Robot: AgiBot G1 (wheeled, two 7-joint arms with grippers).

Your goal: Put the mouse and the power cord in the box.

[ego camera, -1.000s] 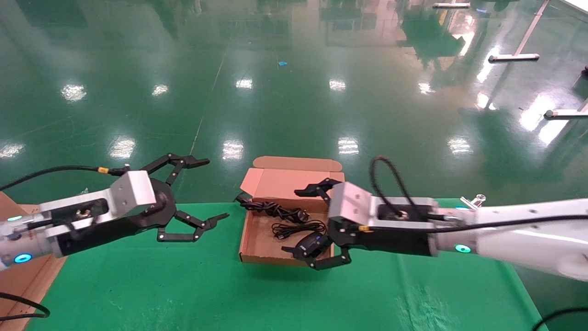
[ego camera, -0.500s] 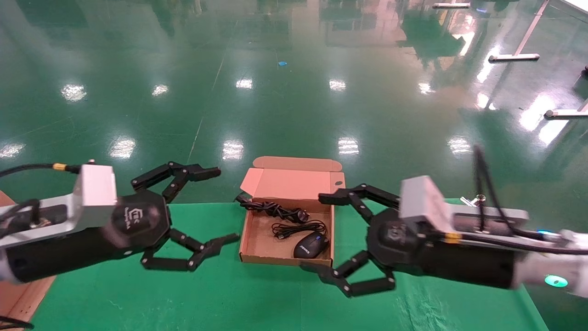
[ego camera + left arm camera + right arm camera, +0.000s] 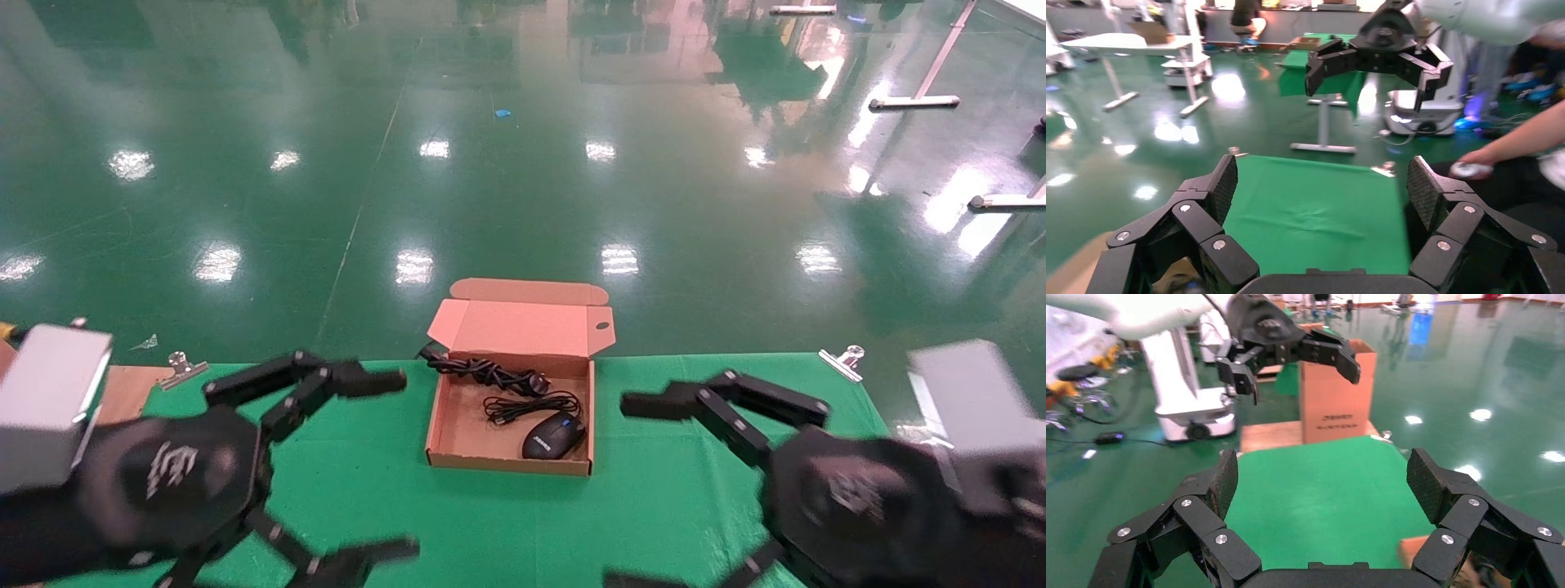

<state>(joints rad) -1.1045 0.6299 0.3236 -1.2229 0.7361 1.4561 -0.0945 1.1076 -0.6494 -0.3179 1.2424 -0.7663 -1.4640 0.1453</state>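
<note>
The box (image 3: pixel 445 425) lies open on the green cloth (image 3: pixel 490 523), its lid (image 3: pixel 523 327) tilted back. Inside it the black mouse (image 3: pixel 554 434) rests near the front right corner, with its thin cable (image 3: pixel 531 406) coiled behind it. The power cord (image 3: pixel 486 374) lies bundled along the far side, one end hanging over the far left corner. My left gripper (image 3: pixel 396 465) is open and empty, to the left of the box; it also shows as the left gripper (image 3: pixel 1322 190). On the other side my right gripper (image 3: pixel 629 490) is open and empty, also seen as the right gripper (image 3: pixel 1321 484).
Metal clips (image 3: pixel 181 367) (image 3: pixel 846 359) pin the cloth at the far corners. A wooden board (image 3: pixel 122 392) lies at the left table edge, and a larger printed carton (image 3: pixel 1333 398) stands beyond it. A person's arm (image 3: pixel 1517 144) reaches in past the right table edge.
My right gripper has left the mouse lying in the box and pulled back to the right. Both arms have drawn back toward me and risen.
</note>
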